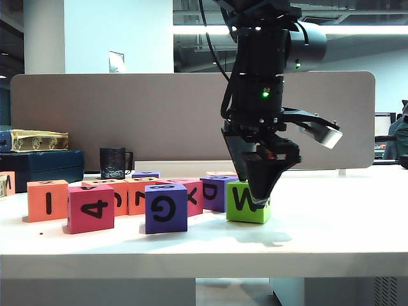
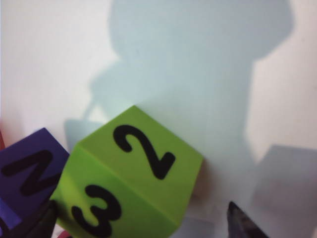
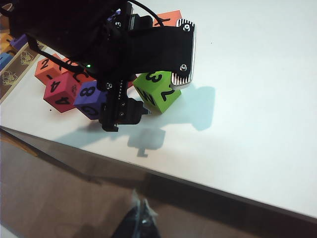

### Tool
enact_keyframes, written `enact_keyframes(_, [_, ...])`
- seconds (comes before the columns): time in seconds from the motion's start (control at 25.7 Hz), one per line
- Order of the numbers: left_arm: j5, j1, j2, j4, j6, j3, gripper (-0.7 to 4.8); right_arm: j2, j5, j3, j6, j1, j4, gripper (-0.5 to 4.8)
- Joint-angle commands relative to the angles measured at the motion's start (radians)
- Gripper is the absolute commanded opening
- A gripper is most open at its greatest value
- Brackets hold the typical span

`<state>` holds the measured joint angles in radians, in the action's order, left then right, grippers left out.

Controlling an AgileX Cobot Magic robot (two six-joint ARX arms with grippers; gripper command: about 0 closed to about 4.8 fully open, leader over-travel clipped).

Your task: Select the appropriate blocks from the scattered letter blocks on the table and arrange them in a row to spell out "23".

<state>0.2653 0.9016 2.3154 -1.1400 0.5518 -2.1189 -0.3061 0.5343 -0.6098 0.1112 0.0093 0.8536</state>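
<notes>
Nearest the exterior camera, close to the thick front edge of the table: purple G cube and red 4 cube, both resting flat.

Just behind and to the right: lime-green cube, standing on the table, a little apart from the other blocks. Shows only a W face to the exterior camera; shows a 2 and a 3 on two adjoining faces in the left wrist view. Appears in the right wrist view with the 3 on top.

Directly above it: left gripper, pointing down, jaws spread wide, nothing carried. In the left wrist view only two dark fingertips, cut off by the frame, one on each side of the cube; touching or not, impossible to say.

Beside the green cube: purple N cube, seen partly; in the exterior view a purple D cube.

Further back on the left: orange I cube and more orange and red blocks, faces mostly hidden.

Behind these: black mug and grey partition panel.

Right gripper: only a dark blurred shape off the table front, well apart from the blocks; closed, holding nothing.
</notes>
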Motion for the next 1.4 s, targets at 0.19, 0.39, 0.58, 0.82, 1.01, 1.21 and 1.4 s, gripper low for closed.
enact_keyframes(0.19, [0.011, 0.002, -0.015, 0.006, -0.005, -0.003, 4.36, -0.001, -0.001, -0.005, 0.0, 0.0, -0.013, -0.01])
enact_keyframes(0.39, [0.026, 0.015, -0.015, 0.063, -0.066, -0.003, 4.35, -0.002, -0.002, -0.005, 0.0, 0.0, -0.013, -0.01])
enact_keyframes(0.58, [0.027, 0.009, -0.015, 0.072, 0.02, -0.003, 4.35, -0.002, -0.001, -0.005, 0.0, 0.0, -0.013, -0.01])
enact_keyframes(0.82, [-0.029, -0.015, -0.014, 0.002, 0.085, -0.002, 4.35, -0.002, -0.001, -0.005, 0.0, 0.0, -0.013, -0.01])
enact_keyframes(1.01, [-0.087, -0.024, -0.012, 0.04, 0.106, -0.002, 4.35, -0.002, -0.001, -0.005, 0.0, 0.0, -0.014, -0.01])
enact_keyframes(1.21, [-0.079, -0.023, -0.012, 0.038, 0.114, -0.002, 4.34, -0.002, -0.001, -0.006, 0.0, 0.0, -0.014, -0.01])
enact_keyframes(1.4, [-0.087, -0.026, -0.011, 0.038, 0.129, -0.002, 4.05, -0.002, -0.001, -0.005, 0.0, 0.0, -0.014, -0.01])
